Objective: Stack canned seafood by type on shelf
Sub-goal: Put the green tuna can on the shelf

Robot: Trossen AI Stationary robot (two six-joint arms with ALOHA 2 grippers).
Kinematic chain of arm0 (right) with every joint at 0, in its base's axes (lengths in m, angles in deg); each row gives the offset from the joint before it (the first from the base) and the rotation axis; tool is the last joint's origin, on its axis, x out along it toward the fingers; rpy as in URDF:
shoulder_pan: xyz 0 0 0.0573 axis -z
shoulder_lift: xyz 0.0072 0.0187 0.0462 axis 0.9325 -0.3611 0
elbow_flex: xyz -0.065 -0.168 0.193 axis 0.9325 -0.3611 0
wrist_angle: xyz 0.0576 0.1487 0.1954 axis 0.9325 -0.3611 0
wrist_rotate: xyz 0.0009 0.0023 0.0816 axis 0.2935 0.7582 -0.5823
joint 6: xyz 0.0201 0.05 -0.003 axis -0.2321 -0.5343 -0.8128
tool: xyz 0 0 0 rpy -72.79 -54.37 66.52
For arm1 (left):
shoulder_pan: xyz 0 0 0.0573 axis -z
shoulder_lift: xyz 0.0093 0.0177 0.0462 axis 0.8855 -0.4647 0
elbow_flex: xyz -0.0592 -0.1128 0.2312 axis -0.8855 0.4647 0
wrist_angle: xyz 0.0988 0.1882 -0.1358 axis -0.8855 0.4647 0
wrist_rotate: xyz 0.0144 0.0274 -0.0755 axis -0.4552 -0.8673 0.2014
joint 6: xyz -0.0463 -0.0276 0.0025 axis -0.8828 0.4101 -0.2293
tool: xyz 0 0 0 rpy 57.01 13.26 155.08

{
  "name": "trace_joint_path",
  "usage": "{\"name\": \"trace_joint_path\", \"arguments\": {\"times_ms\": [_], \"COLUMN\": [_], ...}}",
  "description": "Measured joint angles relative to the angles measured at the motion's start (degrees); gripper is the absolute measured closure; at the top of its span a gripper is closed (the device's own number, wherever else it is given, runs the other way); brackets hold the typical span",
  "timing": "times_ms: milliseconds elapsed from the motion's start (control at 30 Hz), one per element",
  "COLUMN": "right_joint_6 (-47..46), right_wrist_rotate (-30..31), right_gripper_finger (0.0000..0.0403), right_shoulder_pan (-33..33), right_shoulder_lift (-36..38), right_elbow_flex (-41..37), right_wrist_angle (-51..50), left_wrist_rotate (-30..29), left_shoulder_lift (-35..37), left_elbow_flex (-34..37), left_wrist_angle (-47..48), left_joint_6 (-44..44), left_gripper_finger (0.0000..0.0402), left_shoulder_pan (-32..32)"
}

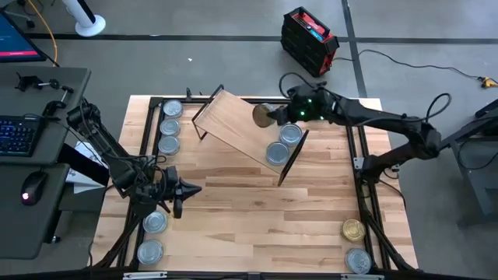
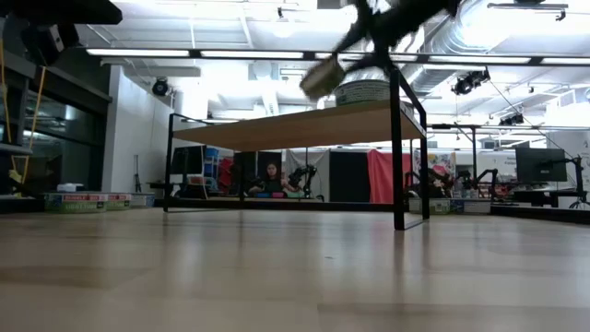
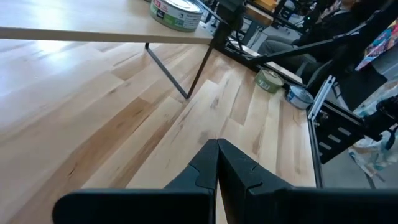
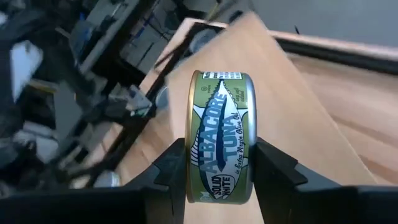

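two tins (image 1: 282, 143) crowd the shelf's (image 1: 233, 124) right end; its left stretch lies bare.

Grey floor (image 1: 233, 62); desk with keyboard (image 1: 17, 134); ceiling strip lights (image 2: 138, 53).

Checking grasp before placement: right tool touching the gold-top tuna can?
Touching. The right wrist view shows the right tool clamping the gold-top tuna can on both sides, no gap, above the shelf.

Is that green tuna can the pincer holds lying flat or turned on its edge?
Roughly flat, tilted. The right pincer clamps the tuna can by both flat faces, label band facing the wrist camera, above the shelf.
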Motion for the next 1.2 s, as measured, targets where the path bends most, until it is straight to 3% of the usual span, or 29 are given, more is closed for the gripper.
{"name": "trace_joint_path", "arguments": {"times_ms": [167, 467, 567, 800, 933, 1200], "right_joint_6": [-3.6, -4.54, -3.91, -3.14, -2.78, 4.28], "right_wrist_rotate": [-5.67, -11.67, -11.7, -13.1, -15.57, -14.2], "right_gripper_finger": [0.0284, 0.0284, 0.0282, 0.021, 0.0203, 0.02], "right_shoulder_pan": [3.99, 8.81, 8.9, 8.88, 8.88, 11.47], "right_shoulder_lift": [-0.26, -0.33, -0.56, -2.29, -4.21, -4.32], "right_elbow_flex": [-6.53, -9.59, -9.6, -9.58, -9.56, -7.11], "right_wrist_angle": [9.87, 10.27, 10.18, 9.29, 8.83, 2.96], "left_wrist_rotate": [-0.25, -0.89, -0.91, -0.95, -0.95, -0.91], "left_shoulder_lift": [-0.01, 0.0, 0.0, -0.01, -0.01, -0.02], "left_elbow_flex": [0.0, 0.0, 0.0, 0.0, 0.0, 0.0], "left_wrist_angle": [0.01, -0.02, -0.04, -0.04, -0.58, -1.55], "left_joint_6": [-3.98, -7.56, -8.79, -11.13, -11.6, -11.75], "left_gripper_finger": [0.0401, 0.0401, 0.0401, 0.0401, 0.0401, 0.0401], "left_shoulder_pan": [-0.36, -0.5, -1.27, -3.09, -3.36, -2.98]}}
